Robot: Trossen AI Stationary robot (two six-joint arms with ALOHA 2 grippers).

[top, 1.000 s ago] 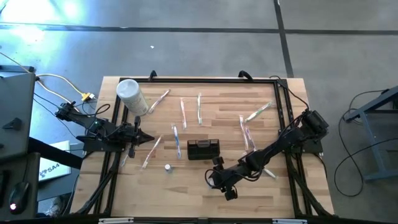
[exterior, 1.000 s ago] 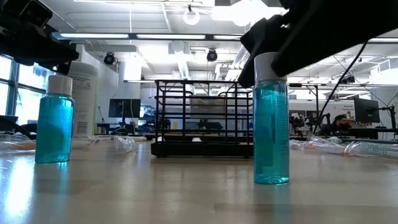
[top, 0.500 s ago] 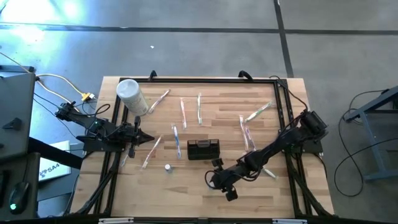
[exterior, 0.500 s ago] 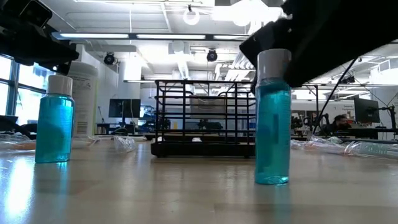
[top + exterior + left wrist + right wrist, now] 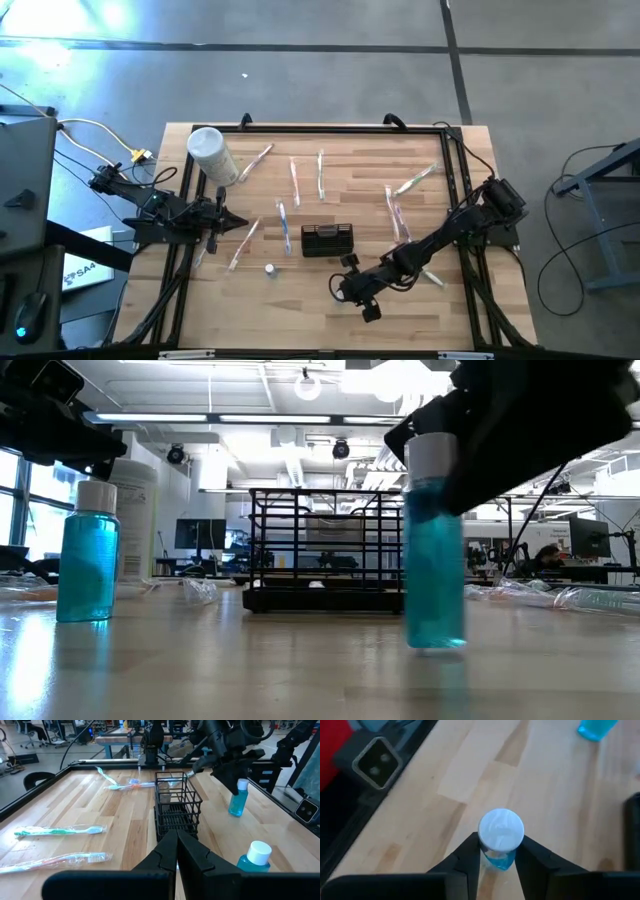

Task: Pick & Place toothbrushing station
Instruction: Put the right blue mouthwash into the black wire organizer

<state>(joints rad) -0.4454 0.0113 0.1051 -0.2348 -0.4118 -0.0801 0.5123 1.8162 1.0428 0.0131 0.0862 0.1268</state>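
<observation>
The toothbrushing station, a black open-top wire holder (image 5: 327,240), stands on its base at mid-table; it also shows in the low view (image 5: 325,550) and the left wrist view (image 5: 175,805). My right gripper (image 5: 350,288) is just near of it, shut on a blue bottle with a white cap (image 5: 435,550). A second blue bottle (image 5: 270,269) stands on the table to the left, also seen in the low view (image 5: 88,555). My left gripper (image 5: 177,850) is shut and empty at the table's left side (image 5: 235,222). My right gripper pinches the blue bottle's top, just below the white cap (image 5: 500,856), between its two fingers (image 5: 470,855). The fingers come from above, slanting down. The bottle stays upright, its bottom (image 5: 435,646) just clear of the table.
Several wrapped toothbrushes lie about the table, some far of the holder (image 5: 295,180) and some to its right (image 5: 398,215). A tall white canister (image 5: 211,153) stands at the far left. A black frame (image 5: 455,180) edges the table.
My right gripper has gone up a little with the blue bottle. The bottle stood on the table and now hangs just above it, still upright.
</observation>
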